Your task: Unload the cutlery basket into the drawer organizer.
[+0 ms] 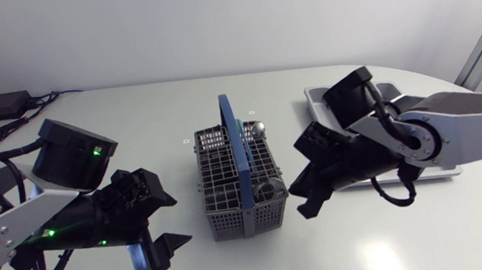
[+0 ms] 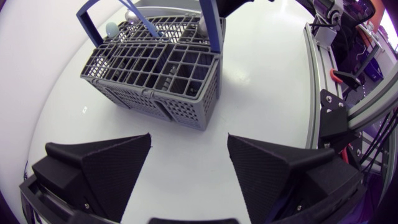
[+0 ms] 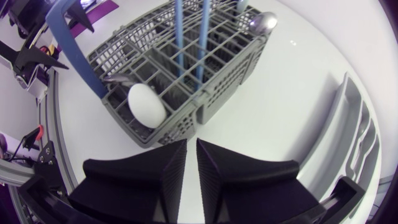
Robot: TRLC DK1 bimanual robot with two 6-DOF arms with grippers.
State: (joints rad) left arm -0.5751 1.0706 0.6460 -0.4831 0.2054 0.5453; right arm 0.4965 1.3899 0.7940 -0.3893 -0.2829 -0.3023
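Head view: reaching step; right gripper (image 1: 303, 195), fingers together, at cutlery basket's (image 1: 239, 181) three o'clock, must open over white spoon (image 3: 146, 104); left gripper (image 1: 174, 219) spread.

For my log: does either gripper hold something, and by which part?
Nothing is held: the left gripper is open and empty, the right gripper shut on nothing.
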